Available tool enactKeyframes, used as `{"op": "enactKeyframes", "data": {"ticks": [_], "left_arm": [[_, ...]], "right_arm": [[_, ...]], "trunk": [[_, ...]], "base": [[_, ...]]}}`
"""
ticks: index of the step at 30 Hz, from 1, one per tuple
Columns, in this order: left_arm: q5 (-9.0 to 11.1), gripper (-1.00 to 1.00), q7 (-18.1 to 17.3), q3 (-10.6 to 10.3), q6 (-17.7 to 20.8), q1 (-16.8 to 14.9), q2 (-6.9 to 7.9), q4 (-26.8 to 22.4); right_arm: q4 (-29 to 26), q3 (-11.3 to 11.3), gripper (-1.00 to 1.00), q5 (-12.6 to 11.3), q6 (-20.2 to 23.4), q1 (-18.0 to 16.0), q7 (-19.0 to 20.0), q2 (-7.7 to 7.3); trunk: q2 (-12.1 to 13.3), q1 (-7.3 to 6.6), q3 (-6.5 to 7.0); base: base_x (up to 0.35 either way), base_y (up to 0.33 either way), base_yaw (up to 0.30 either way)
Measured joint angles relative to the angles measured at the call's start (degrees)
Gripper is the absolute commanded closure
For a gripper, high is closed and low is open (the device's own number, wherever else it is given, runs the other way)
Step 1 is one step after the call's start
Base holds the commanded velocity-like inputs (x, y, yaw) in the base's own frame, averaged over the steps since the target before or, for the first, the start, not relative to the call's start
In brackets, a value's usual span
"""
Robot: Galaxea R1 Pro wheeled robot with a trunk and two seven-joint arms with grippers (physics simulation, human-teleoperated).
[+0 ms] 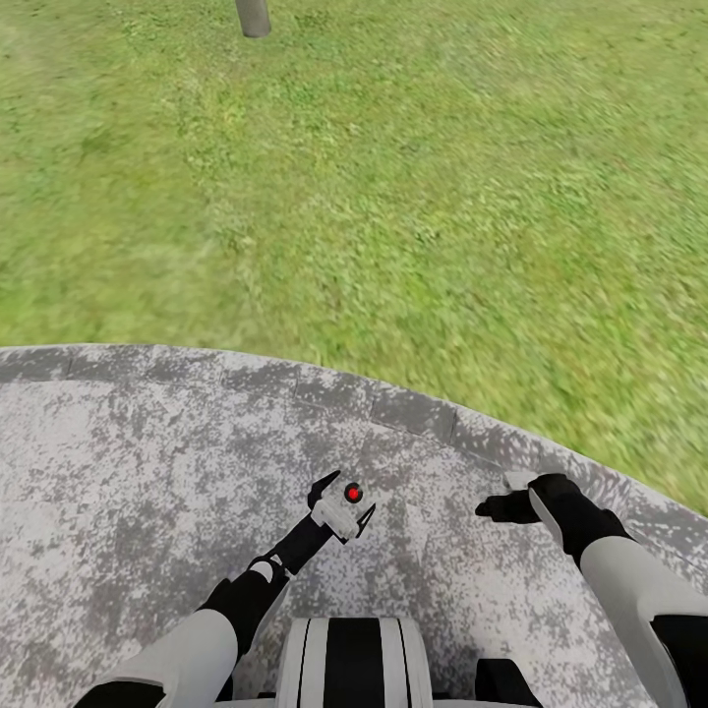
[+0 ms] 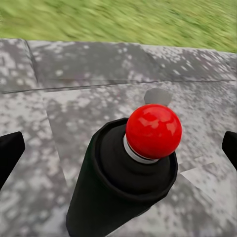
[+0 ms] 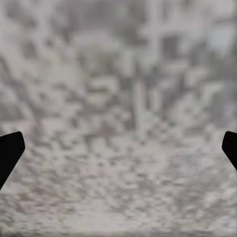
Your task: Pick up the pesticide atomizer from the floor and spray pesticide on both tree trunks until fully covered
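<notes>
The pesticide atomizer (image 1: 345, 504), red dot up, is between the left gripper's open jaws, not yet held, out in front of the trunk over the grey paving (image 1: 147, 472). Its jaws are spread wide around it, seemingly low on the body, so a slip could be caused by any swing. The right gripper (image 1: 511, 500) is empty, jaws spread wide. A grey trunk base (image 1: 253, 17) is seen far across the lawn (image 1: 442, 197); spraying from here would likely miss.
</notes>
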Motion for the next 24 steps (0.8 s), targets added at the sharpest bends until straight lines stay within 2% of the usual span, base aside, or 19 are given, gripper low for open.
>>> {"op": "enactKeyframes", "data": {"ticks": [9, 17, 24], "left_arm": [[0.00, -1.00, 0.00, 0.00, -0.02, 0.00, 0.00, 0.00], [0.08, -1.00, 0.00, 0.01, -0.02, 0.00, 0.00, 0.00], [0.09, -1.00, 0.00, 0.01, -0.01, 0.00, 0.00, 0.00]], "right_arm": [[-0.06, -0.01, -1.00, 0.00, 0.00, -0.01, 0.03, 0.00], [0.57, -0.01, -1.00, 0.00, -2.52, 0.47, 0.07, 0.00], [0.62, -0.01, -1.00, 0.00, -2.67, 0.51, 0.08, 0.00]], "trunk": [[0.00, 0.00, 0.00], [0.00, 0.00, 0.00], [0.00, 0.00, 0.00]], "base": [[0.000, 0.000, 0.000], [0.000, 0.000, 0.000], [0.000, 0.000, 0.000]]}}
